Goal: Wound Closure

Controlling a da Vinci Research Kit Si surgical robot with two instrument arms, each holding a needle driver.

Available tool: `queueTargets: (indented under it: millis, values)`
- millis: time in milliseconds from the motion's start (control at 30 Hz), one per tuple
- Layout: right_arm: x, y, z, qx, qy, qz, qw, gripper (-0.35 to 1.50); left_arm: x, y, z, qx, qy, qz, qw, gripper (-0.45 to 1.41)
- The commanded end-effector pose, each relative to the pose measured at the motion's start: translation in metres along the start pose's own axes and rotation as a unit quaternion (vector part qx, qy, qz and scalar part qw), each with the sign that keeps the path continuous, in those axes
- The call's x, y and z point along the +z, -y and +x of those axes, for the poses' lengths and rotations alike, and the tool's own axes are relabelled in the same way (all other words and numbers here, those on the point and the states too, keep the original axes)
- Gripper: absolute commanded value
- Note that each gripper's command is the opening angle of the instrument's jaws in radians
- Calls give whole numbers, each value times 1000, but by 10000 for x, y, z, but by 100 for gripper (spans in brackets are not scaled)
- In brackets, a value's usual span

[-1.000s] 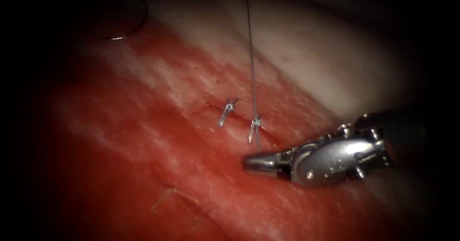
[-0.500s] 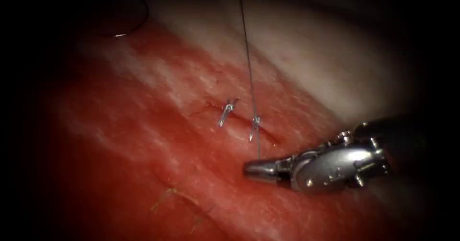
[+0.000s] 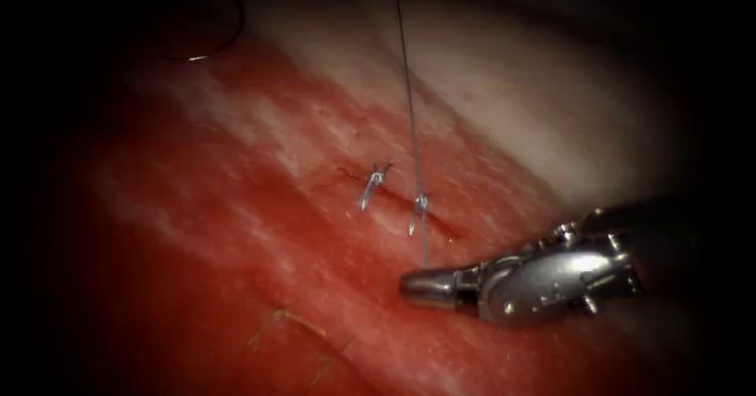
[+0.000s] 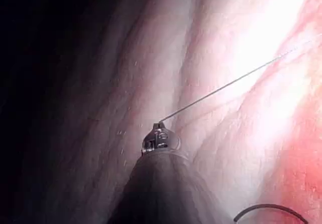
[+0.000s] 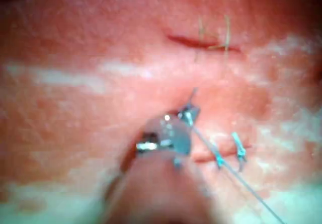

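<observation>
Right hand (image 3: 409,283) clamped on thread (image 3: 411,120) just below the knot (image 3: 420,202) on the cut (image 3: 394,199), left hand (image 4: 160,128) seemingly pinching its far end taut; needle (image 3: 216,38) loose on tissue (image 3: 236,231) far left; thread fine, slippery, likely fragile, best gripped lightly near the knot.

The tissue (image 3: 236,231) carries a short cut (image 3: 394,199) with two knotted stitches (image 3: 372,183); the curved needle (image 3: 213,38) lies at its far-left edge.
</observation>
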Motion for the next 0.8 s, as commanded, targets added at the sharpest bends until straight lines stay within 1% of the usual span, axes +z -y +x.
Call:
queueTargets:
  millis: [33, 233, 433, 533, 667, 700, 733, 767, 800]
  values:
    - [6, 10, 3, 1, -2, 2, 1000, -35, 7, 1, -1, 2, 1, 3, 1000, -45]
    - [5, 15, 14, 1, -2, 5, 1000, -35, 3, 6, -1, 1, 7, 5, 1000, -45]
    - [5, 23, 19, -3, -2, 9, 1000, -35, 1, 10, -1, 0, 8, 5, 1000, -45]
    - [6, 17, 21, 0, -2, 9, 1000, -35, 1, 7, 0, 0, 8, 6, 1000, -45]
    - [7, 6, 19, 34, -22, -19, 999, -35, -5, -2, 4, -1, 4, 1, 1000, -45]
    - [6, 3, 19, 44, -23, -27, 998, -11, -9, -7, 7, -1, 3, -1, 1000, -45]
    - [3, 0, 19, 63, -24, -37, 997, 27, -14, -11, 10, -2, 0, -5, 1000, -45]
    - [1, -2, 18, 82, -29, -43, 995, 56, -20, -15, 13, -3, -3, -8, 1000, -45]
    - [-1, -4, 19, 107, -34, -48, 993, 76, -30, -20, 17, -7, -6, -14, 1000, -45]
